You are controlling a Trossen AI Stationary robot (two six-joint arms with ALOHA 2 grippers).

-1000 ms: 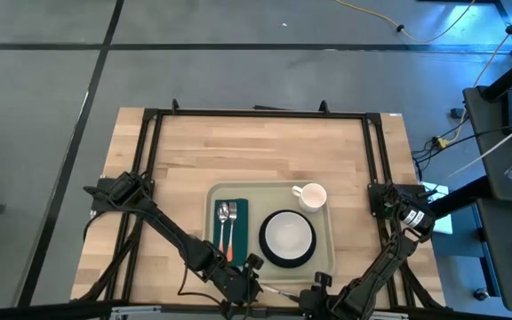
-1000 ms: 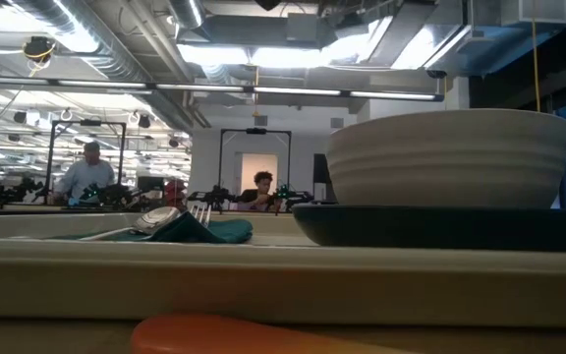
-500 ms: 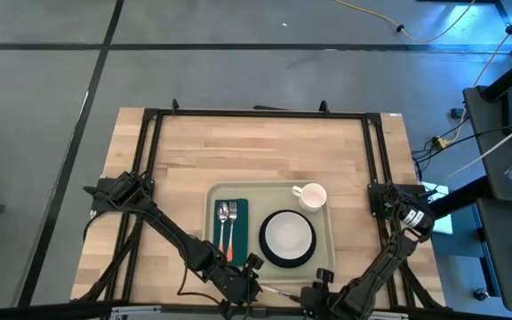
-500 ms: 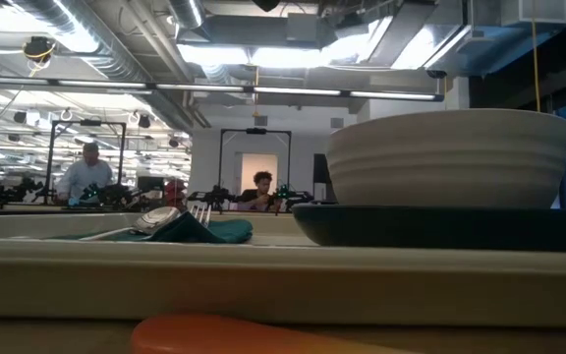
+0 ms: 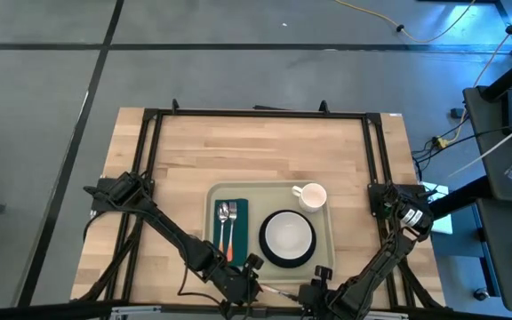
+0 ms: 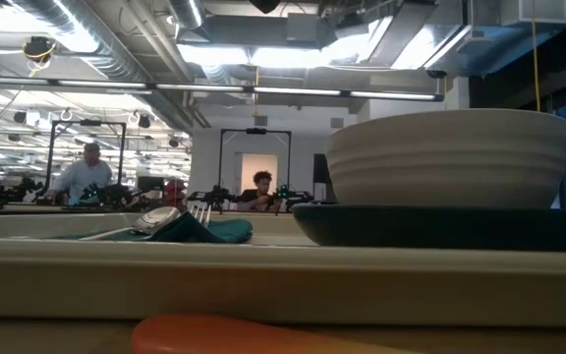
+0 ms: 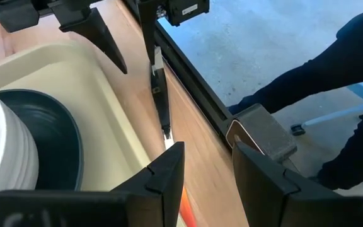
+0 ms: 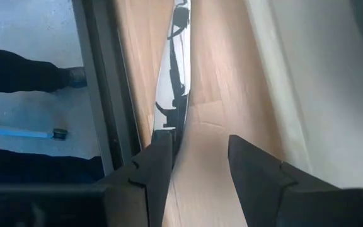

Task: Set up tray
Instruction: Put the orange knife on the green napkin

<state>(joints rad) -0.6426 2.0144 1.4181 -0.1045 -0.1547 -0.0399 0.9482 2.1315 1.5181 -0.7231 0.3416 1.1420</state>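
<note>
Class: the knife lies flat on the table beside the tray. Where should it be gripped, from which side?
Probably mid-length, from straight above, pinching across its narrow width: the knife lies flat and thin between the tray and the table's frame.

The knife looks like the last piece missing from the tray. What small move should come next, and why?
Probably lower the left gripper to the knife: its orange handle shows between those open fingers, on the table outside the tray. The right gripper hovers open by the blade.
</note>
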